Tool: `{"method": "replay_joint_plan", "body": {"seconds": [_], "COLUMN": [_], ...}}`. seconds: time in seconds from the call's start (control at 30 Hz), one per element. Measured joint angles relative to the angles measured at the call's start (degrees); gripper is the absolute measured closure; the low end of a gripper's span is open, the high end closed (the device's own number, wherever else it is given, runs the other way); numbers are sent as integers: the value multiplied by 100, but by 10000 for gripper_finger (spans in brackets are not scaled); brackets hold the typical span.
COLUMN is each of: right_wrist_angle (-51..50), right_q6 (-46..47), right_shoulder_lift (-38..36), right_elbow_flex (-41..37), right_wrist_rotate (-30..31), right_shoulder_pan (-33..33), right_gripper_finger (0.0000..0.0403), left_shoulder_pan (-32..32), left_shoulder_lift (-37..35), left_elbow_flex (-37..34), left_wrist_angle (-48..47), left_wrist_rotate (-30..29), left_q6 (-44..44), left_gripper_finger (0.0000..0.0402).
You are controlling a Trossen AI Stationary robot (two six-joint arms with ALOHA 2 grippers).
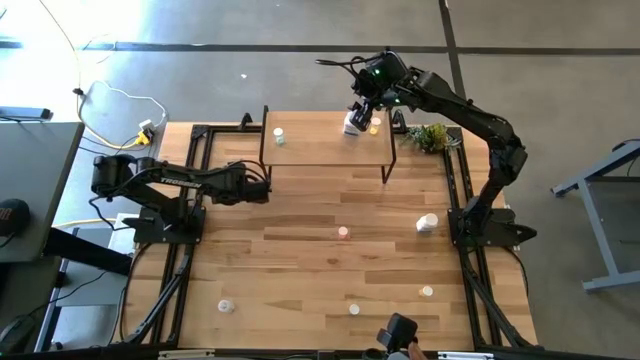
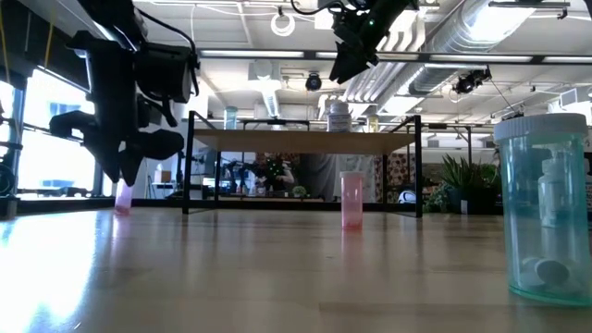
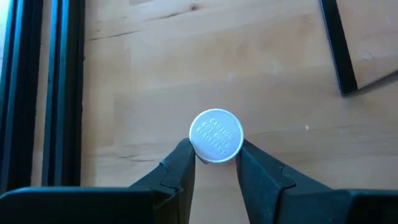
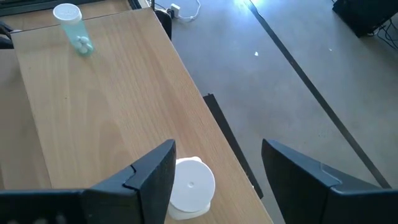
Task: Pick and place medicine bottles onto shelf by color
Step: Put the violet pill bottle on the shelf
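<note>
Daylight flooded in; glare washed the floor [image 4: 298,56] beyond the table, and the nearest bottle [image 2: 544,208] looked soft.

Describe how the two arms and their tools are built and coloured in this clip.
Both arms are dark, near-black jointed links on black base frames bolted at the table's sides. The left arm carries pale lettering along its upper link. The right arm shows a green indicator light and a loose black cable near its wrist. The left tool and the right tool each have two matte black, angular, wedge-shaped fingers.
</note>
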Motion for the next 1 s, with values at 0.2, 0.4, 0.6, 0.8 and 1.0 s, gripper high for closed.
{"method": "replay_joint_plan", "body": {"seconds": [0.2,0.4,0.6,0.8,1.0], "right_wrist_angle": [0,-116,-293,-308,-308], "right_q6": [328,538,970,1161,1162], "right_shoulder_lift": [0,0,0,0,0], "right_elbow_flex": [0,0,0,0,0], "right_wrist_rotate": [0,0,0,0,0], "right_shoulder_pan": [0,17,17,17,17], "right_gripper_finger": [174,174,174,174,174], "left_shoulder_pan": [0,39,255,701,1384], "left_shoulder_lift": [-394,-1156,-1908,-2373,-2404], "left_elbow_flex": [0,12,404,1018,1775], "left_wrist_angle": [-93,-206,-590,-750,-550], "left_wrist_rotate": [172,125,-166,-610,-726], "left_q6": [315,659,1366,2334,3653], "left_gripper_finger": [306,306,306,307,307]}}
